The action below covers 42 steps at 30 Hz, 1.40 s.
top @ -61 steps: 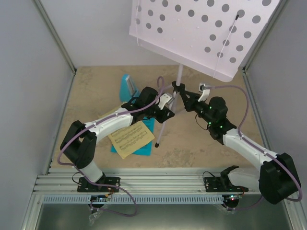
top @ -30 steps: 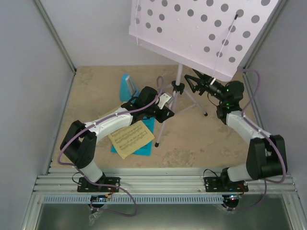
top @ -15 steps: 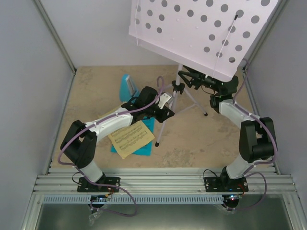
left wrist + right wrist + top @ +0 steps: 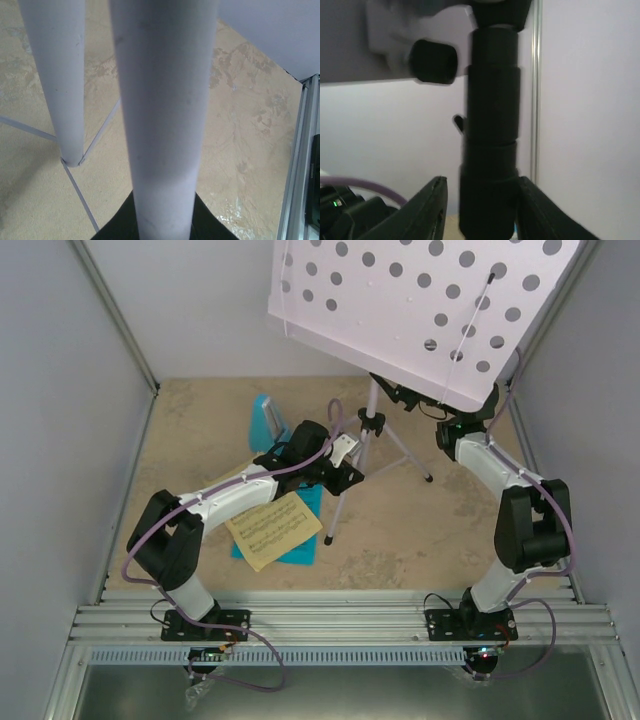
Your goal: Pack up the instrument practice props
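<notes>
At the left of the overhead view, the small blue metronome stands on the worktop. Nearer the arms, the yellow music sheet lies across the cyan music sheet. None of the three is packed yet.

At the centre, the left gripper has its jaws clamped on a pale tube of the music stand, low down where the tripod legs spread. The central post shows just beside it in the wrist view.

At the upper right, under the tilted perforated desk, the right gripper straddles the black shaft just below a round knob. Its jaws are apart, with a sliver of gap on the left side, so nothing is gripped there yet.

The step looks like taking a second hold to fold or lower the stand. To do it well:
- Centre the shaft between the jaws before closing, so it is not pushed sideways.
- Grip below the knob, leaving it free.
- Keep the lower clamp firm as the counter-hold, since the wide desk probably makes the stand top-heavy.
- Bring the desk down away from the metronome and sheets.
</notes>
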{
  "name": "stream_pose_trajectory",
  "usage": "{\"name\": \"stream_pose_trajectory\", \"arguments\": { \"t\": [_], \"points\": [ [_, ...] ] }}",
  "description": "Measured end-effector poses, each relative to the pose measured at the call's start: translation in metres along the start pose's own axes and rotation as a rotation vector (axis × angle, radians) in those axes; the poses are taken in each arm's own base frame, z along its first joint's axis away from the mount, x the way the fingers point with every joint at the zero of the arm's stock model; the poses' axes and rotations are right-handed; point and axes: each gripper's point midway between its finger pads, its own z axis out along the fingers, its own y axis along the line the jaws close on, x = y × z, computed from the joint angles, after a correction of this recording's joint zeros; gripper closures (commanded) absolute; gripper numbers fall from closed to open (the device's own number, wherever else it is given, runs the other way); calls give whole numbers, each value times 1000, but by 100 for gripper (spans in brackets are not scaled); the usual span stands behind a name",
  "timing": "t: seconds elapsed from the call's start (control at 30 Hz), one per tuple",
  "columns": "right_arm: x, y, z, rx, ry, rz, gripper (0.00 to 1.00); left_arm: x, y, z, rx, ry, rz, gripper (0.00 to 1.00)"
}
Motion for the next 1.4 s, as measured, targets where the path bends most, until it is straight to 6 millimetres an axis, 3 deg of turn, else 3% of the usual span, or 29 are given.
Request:
{"name": "stream_pose_trajectory", "arguments": {
  "t": [0.1, 0.17, 0.33, 0.47, 0.6, 0.83, 1.17, 1.4],
  "points": [
    [-1, -4, 1, 12, 5, 26, 93, 1, 0, 0, -1, 2, 6, 100],
    [-1, -6, 1, 16, 7, 34, 99, 1, 2, 0, -6, 1, 8, 100],
    [-1, -2, 0, 31, 3, 35, 100, 1, 1, 0, -1, 0, 14, 100],
    [-3, 13, -4, 66, 17, 29, 100, 7, -10, -3, 13, 10, 33, 100],
    [-6, 34, -7, 121, 38, 26, 99, 13, -29, -19, 29, 10, 45, 100],
    [-15, 69, -23, 217, 6, 42, 100, 2, -68, -56, 64, -57, 113, 100],
    [-22, 105, -24, 275, 8, -12, 100, 6, -102, -47, 96, -71, 168, 100],
    [-26, 127, -43, 340, -6, -79, 99, 10, -124, -37, 142, -124, 205, 100]
  ]
}}
